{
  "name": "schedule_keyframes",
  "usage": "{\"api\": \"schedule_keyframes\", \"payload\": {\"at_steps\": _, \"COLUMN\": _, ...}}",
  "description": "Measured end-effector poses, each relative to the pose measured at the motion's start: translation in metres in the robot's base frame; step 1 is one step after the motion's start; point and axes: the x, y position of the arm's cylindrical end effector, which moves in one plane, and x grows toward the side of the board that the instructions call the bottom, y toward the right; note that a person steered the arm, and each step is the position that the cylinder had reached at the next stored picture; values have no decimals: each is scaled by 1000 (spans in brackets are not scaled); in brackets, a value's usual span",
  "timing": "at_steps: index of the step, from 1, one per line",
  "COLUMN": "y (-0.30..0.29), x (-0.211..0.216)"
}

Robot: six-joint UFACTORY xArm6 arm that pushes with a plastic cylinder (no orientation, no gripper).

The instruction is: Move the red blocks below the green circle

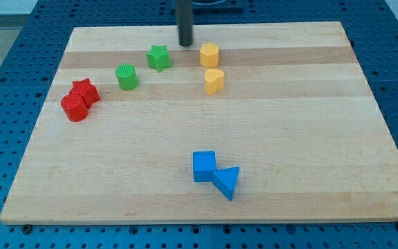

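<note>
A red star and a red round block sit touching each other near the board's left edge. The green circle stands to their upper right. A green star lies further right of it. My tip is near the view's top, between the green star and the upper yellow block, touching neither. It is far from the red blocks.
Two yellow blocks stand one below the other right of the tip. A blue square and a blue triangle touch near the view's bottom. The wooden board lies on a blue perforated table.
</note>
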Motion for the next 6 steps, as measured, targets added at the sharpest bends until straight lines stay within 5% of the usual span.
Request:
{"api": "schedule_keyframes", "payload": {"at_steps": 1, "y": -82, "x": -10}}
{"api": "schedule_keyframes", "payload": {"at_steps": 3, "y": -198, "x": 66}}
{"api": "schedule_keyframes", "payload": {"at_steps": 4, "y": -226, "x": 122}}
{"api": "schedule_keyframes", "payload": {"at_steps": 6, "y": -193, "x": 145}}
